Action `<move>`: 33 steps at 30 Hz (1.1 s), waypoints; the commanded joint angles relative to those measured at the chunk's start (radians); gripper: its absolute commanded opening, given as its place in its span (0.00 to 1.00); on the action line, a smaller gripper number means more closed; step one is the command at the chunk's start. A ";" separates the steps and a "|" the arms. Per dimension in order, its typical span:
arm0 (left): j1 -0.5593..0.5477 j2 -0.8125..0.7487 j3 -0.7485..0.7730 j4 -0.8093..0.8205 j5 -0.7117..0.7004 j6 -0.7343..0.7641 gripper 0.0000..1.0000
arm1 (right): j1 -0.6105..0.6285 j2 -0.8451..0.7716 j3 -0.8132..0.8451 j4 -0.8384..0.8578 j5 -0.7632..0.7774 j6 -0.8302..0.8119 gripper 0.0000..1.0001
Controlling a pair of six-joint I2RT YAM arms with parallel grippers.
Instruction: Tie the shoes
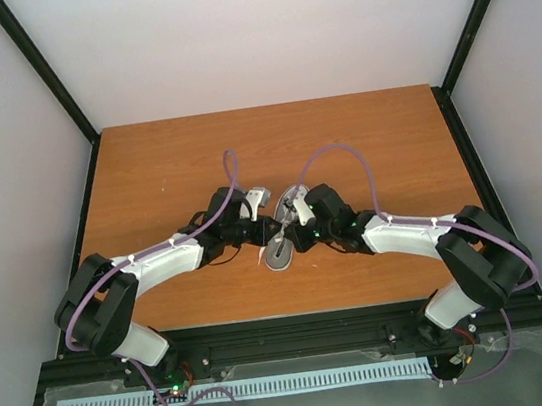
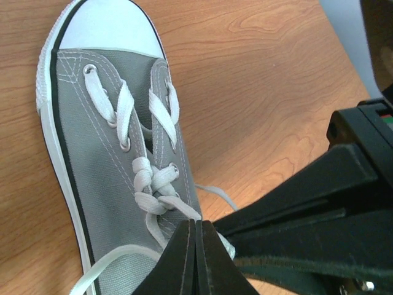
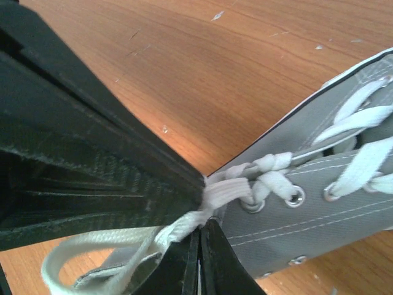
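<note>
The small grey sneaker lies on the table between both arms, its white toe cap pointing away. Its white laces are crossed into a first knot over the upper eyelets, also seen in the right wrist view. My left gripper is shut on a lace strand just below the knot. My right gripper is shut on another strand beside the knot, with a loose loop trailing off. In the top view both grippers meet over the shoe's middle and hide it.
The wooden table is walled in by a black frame and white panels. The right arm's black fingers fill the right of the left wrist view. The left arm's fingers fill the left of the right wrist view.
</note>
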 commanded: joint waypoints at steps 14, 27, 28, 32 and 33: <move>0.004 -0.066 -0.058 0.121 -0.008 0.000 0.01 | 0.020 0.095 0.023 0.054 0.026 0.024 0.03; 0.004 -0.023 -0.063 0.138 0.101 0.052 0.01 | 0.019 0.089 -0.010 0.132 0.014 0.043 0.03; 0.004 -0.022 -0.062 0.136 0.100 0.052 0.01 | 0.019 0.088 -0.012 0.135 0.015 0.044 0.03; 0.004 -0.022 -0.058 0.123 0.074 0.040 0.10 | 0.019 0.084 -0.016 0.132 0.025 0.044 0.03; 0.006 -0.022 -0.056 0.120 0.066 0.032 0.12 | 0.019 0.083 -0.017 0.130 0.027 0.044 0.03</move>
